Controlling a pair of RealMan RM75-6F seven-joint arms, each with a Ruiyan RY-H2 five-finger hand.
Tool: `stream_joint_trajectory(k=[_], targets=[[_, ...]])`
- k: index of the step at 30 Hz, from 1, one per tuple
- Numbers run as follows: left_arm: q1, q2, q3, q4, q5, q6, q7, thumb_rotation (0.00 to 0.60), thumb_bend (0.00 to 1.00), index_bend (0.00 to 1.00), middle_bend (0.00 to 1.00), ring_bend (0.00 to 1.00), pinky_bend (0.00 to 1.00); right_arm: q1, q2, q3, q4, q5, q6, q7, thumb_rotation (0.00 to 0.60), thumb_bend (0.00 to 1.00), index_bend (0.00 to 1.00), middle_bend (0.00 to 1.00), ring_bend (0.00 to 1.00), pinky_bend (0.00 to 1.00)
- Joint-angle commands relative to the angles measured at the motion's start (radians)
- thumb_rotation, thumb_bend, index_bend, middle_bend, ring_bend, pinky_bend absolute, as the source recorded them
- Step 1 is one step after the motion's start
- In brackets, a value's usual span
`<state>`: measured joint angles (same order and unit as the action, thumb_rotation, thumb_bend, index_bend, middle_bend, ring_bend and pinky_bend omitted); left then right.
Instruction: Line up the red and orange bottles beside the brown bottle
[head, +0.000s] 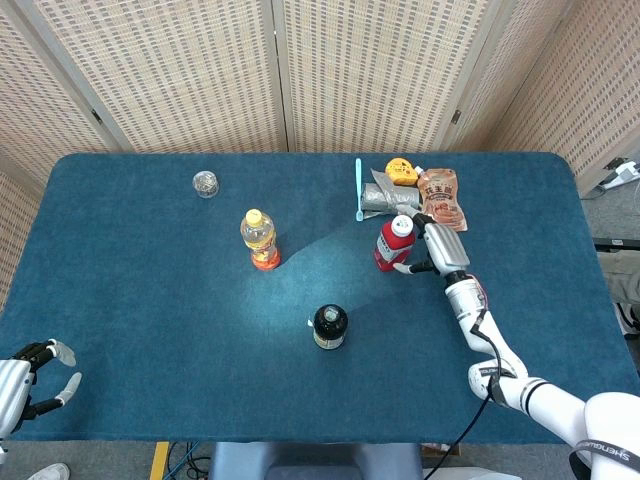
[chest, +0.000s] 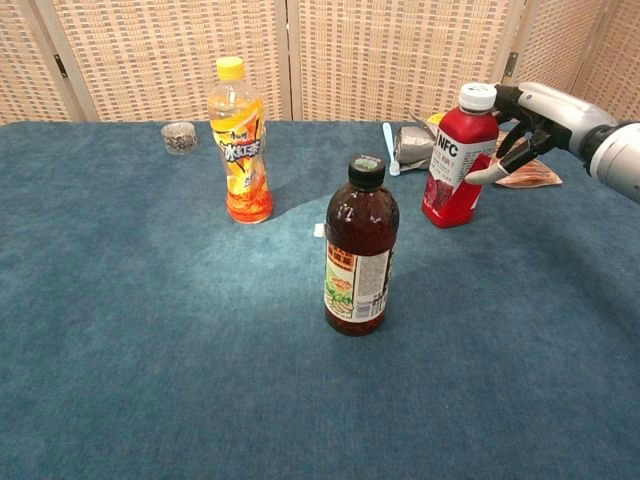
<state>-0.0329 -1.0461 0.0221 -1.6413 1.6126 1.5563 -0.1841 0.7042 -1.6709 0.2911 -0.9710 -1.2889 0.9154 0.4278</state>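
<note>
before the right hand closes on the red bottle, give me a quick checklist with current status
1. Right hand is at the red bottle, fingers spread beside its upper part: ok.
2. Firm contact between fingers and bottle: cannot tell, the thumb looks very near the side.
3. Red bottle is upright with its cap on: ok.
4. Brown bottle stands upright with bare cloth on both sides for lining up: ok.
5. Clutter behind the red bottle, the snack pouch and grey packet, sits close to the hand: not ok, watch the fingers there.
6. Left hand is at the near table edge, far from the bottles: ok.
</note>
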Motion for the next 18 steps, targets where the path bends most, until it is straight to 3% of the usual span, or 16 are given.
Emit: stream_joint_trajectory(k=[1,12,18], targets=[[0.000,0.001,0.000,0.000,-0.001,-0.001,-0.003,0.600,0.30,0.53,0.45,0.41,0.63,0.012,-0.008,0.000,0.018,0.000,-0.013,0.016,0.600,0.01,0.17,0.21,0.21,0.39],[0.000,0.006,0.001,-0.005,0.001,0.000,-0.015,0.600,0.30,0.53,0.45,0.41,0.63,0.038,-0.036,-0.007,0.076,-0.001,-0.044,0.045,0.600,0.01,0.18,0.26,0.22,0.40],[0.001,0.009,0.001,-0.007,0.001,0.001,-0.020,0.600,0.30,0.53,0.45,0.41,0.63,0.041,-0.063,0.004,0.110,0.004,-0.012,0.044,0.600,0.01,0.31,0.38,0.34,0.45]])
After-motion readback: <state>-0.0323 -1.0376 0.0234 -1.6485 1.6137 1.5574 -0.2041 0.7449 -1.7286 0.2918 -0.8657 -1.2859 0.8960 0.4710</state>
